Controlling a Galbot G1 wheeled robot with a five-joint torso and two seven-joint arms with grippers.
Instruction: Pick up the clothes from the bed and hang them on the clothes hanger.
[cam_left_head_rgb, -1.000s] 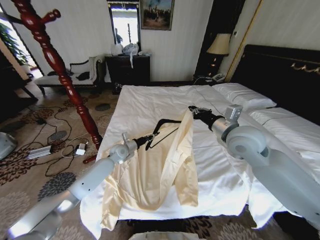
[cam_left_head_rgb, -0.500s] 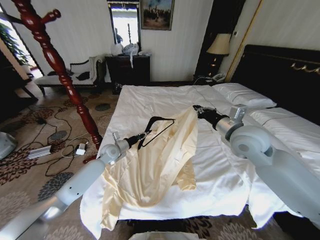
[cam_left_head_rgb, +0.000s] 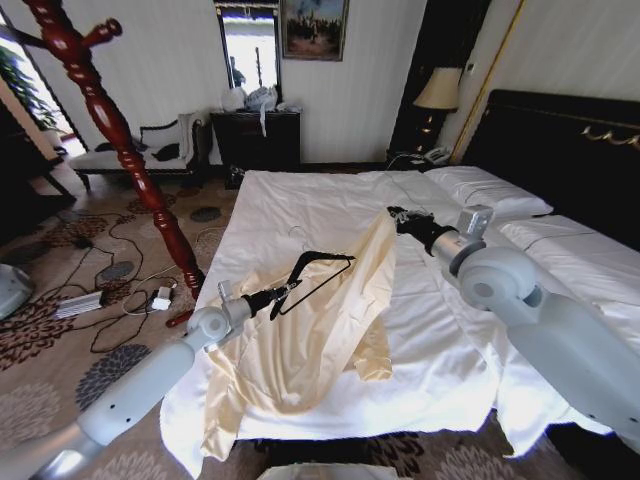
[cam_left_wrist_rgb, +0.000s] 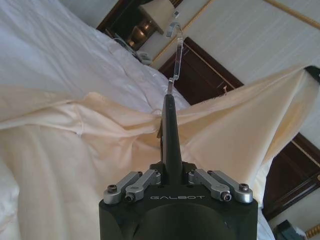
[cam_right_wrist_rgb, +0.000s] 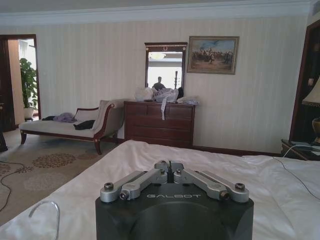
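pale cream-yellow satiny top (cam_left_head_rgb: 320, 330) pinched aloft by right gripper (cam_left_head_rgb: 393, 214) over white-duveted bed (cam_left_head_rgb: 300, 195), left gripper (cam_left_head_rgb: 281, 296) clamping thin black hanger (cam_left_head_rgb: 318, 275), for threading.

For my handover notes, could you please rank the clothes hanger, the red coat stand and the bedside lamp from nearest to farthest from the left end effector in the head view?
1. Clothes hanger: gripped by the left end effector.
2. Coat stand: on the floor, to its left.
3. Lamp: far side, beside the headboard.

Pale cream-yellow clothes (cam_left_head_rgb: 320, 320) on white bed (cam_left_head_rgb: 300, 195); black clothes hanger (cam_left_head_rgb: 318, 275) with silver hook; dark-red coat stand (cam_left_head_rgb: 120, 135); floral-patterned carpet (cam_left_head_rgb: 60, 350) at 9 o'clock.
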